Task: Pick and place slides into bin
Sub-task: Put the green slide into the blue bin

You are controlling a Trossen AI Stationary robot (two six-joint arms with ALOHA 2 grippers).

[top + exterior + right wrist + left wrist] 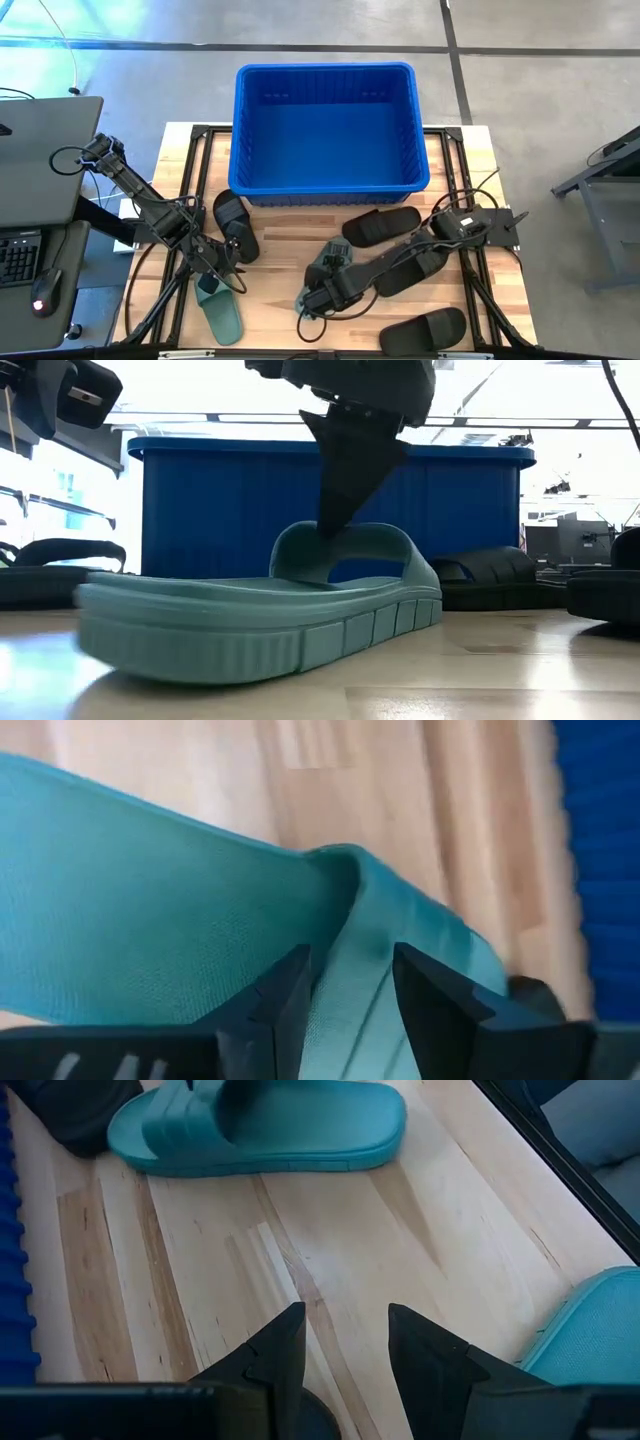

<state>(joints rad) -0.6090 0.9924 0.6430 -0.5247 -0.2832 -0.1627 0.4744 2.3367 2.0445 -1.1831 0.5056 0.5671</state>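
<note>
Right tool, lower centre of the overhead frame, is open at the green slide's strap; bin lies directly above; left tool released

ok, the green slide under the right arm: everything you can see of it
Sage green slide: one-piece rubbery moulding, thick ribbed sole, single wide arched strap, matte. It lies sole-down on the wooden table, front centre, before the blue bin, flat. The right hand comes down from above with its fingers either side of the strap. They are not yet clamped on it.
</note>
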